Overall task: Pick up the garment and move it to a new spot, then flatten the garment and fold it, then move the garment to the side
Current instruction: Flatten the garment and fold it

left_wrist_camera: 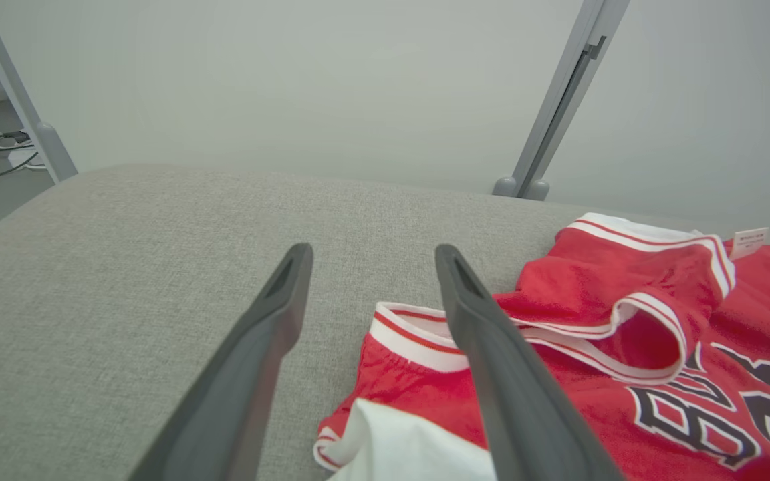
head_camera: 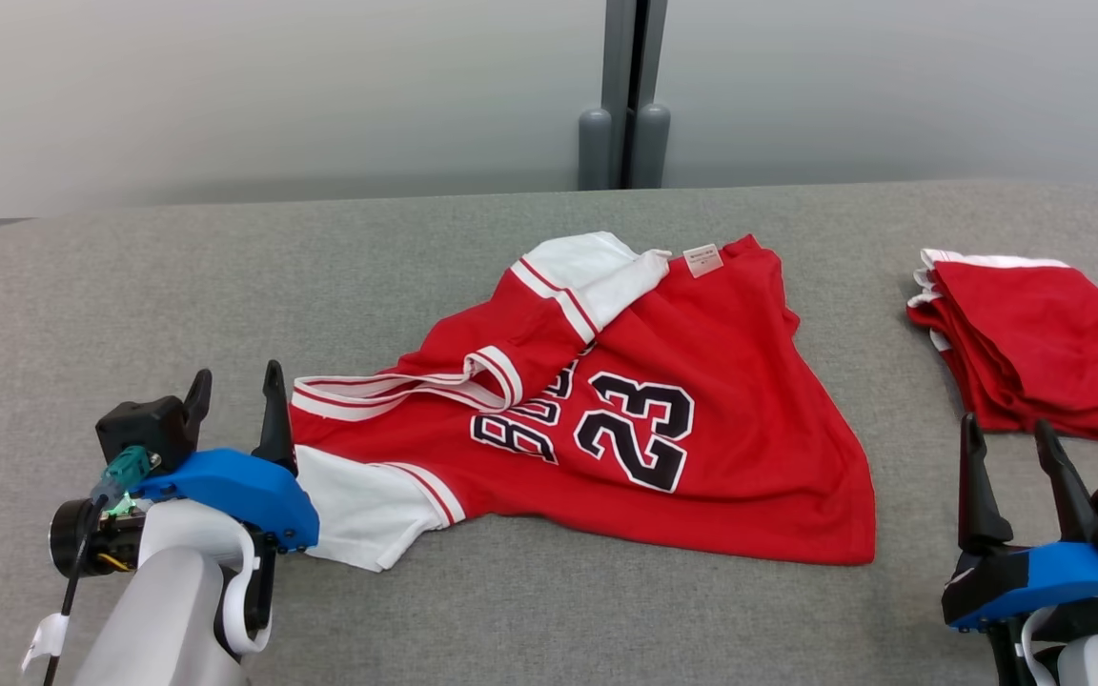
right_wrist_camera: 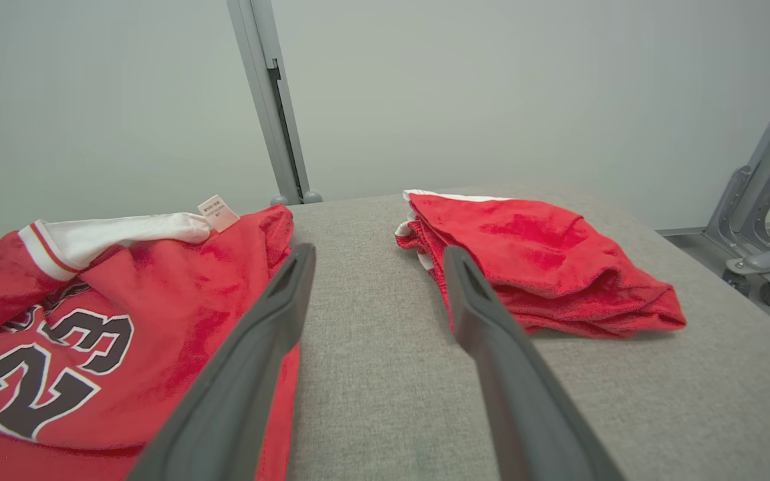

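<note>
- Red-and-white mesh basketball jersey (head_camera: 663,448) lies crumpled at frame centre on grey cloth tabletop (head_camera: 225,286).
- Left gripper (head_camera: 236,373), lower left, fingers pointing up, jaws spread wide and empty, just beside the jersey's edge.
- Right gripper (head_camera: 1006,424), lower right, likewise upright, wide and empty.

Head view high, downward — wrist views low, jersey (head_camera: 701,448) in all.

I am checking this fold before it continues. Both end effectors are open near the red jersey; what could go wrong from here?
1. The jersey lies bunched, one white sleeve flipped over its top; a pinch by the left end effector may catch several layers, so it would not flatten.
2. The folded red garment lies close to the right end effector; a sideways sweep might drag it.
</note>
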Motion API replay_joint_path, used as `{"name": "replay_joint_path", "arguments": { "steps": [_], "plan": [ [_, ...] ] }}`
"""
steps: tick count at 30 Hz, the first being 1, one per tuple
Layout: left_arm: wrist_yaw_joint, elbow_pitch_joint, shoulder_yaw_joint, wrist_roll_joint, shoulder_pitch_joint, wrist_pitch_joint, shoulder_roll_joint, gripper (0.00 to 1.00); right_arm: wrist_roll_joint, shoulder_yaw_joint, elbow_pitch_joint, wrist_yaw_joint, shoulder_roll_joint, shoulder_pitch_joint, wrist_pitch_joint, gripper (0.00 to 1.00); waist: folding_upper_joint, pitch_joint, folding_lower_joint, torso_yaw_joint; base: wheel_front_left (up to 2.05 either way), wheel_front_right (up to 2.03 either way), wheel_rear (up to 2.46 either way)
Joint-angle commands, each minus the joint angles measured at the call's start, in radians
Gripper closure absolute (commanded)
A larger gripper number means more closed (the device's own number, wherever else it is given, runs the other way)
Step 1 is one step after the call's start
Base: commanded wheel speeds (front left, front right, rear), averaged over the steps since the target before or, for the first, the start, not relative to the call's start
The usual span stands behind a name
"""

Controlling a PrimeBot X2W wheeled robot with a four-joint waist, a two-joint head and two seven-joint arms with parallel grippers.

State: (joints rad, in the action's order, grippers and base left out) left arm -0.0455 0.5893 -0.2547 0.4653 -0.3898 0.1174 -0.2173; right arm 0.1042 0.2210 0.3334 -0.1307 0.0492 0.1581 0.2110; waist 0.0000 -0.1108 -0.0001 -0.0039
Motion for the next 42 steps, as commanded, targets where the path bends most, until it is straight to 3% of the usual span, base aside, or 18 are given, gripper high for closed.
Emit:
{"name": "replay_joint_path", "arguments": {
  "steps": [1, 5, 11, 18, 28, 35, 36, 37, 39, 42],
  "plan": [
    [-0.005, -0.018, -0.003, -0.005, 0.011, 0.002, -0.003, 0.00, 0.002, -0.002, 0.001, 0.000, 0.003, -0.013, -0.004, 0.00, 0.0000, 0.003, 0.0001, 0.004, 0.00, 0.00, 0.00],
    [-0.018, -0.100, -0.008, -0.011, 0.041, 0.006, -0.007, 0.00, -0.013, -0.018, 0.007, 0.000, 0.003, -0.015, -0.026, 0.00, 0.0000, 0.016, 0.0001, 0.016, 0.00, 0.00, 0.00],
    [-0.042, -0.189, -0.033, 0.002, 0.124, 0.027, 0.041, 0.00, -0.076, -0.045, 0.031, 0.000, 0.005, 0.020, -0.125, 0.00, 0.0000, 0.028, 0.0001, 0.026, 0.00, 0.00, 0.00],
    [-0.059, -0.235, -0.067, 0.014, 0.183, 0.044, 0.099, 0.00, -0.097, -0.126, 0.098, 0.000, 0.074, 0.113, -0.247, 0.00, 0.0000, 0.012, 0.0001, 0.055, 0.00, 0.00, 0.00],
    [-0.075, -0.279, -0.095, -0.002, 0.170, 0.053, 0.111, 0.00, -0.023, -0.269, 0.328, 0.000, 0.186, 0.307, -0.370, 0.00, 0.0000, -0.055, 0.0001, 0.135, 0.00, 0.00, 0.00],
    [-0.083, -0.292, -0.095, 0.000, 0.162, 0.061, 0.106, 0.00, 0.041, -0.353, 0.487, 0.000, 0.218, 0.398, -0.435, 0.00, 0.0000, -0.080, 0.0001, 0.167, 0.00, 0.00, 0.00],
    [-0.084, -0.293, -0.095, 0.001, 0.160, 0.062, 0.106, 0.00, 0.041, -0.363, 0.501, 0.000, 0.223, 0.407, -0.437, 0.09, 0.0000, -0.084, 0.0001, 0.169, 0.00, 0.00, 0.00],
    [-0.086, -0.295, -0.094, 0.001, 0.158, 0.063, 0.106, 0.00, 0.047, -0.370, 0.514, 0.000, 0.226, 0.419, -0.433, 0.56, 0.0000, -0.089, 0.0001, 0.172, 0.00, 0.00, 0.00],
    [-0.087, -0.299, -0.092, 0.002, 0.153, 0.068, 0.105, 0.00, 0.057, -0.384, 0.533, 0.000, 0.230, 0.442, -0.430, 1.00, 0.0000, -0.099, 0.0001, 0.174, 0.00, 0.00, 0.00],
    [-0.090, -0.308, -0.091, 0.001, 0.149, 0.072, 0.104, 0.00, 0.065, -0.405, 0.548, 0.000, 0.248, 0.492, -0.418, 1.00, 0.0000, -0.116, 0.0001, 0.175, 0.00, 0.00, 0.00]
  ]
}}
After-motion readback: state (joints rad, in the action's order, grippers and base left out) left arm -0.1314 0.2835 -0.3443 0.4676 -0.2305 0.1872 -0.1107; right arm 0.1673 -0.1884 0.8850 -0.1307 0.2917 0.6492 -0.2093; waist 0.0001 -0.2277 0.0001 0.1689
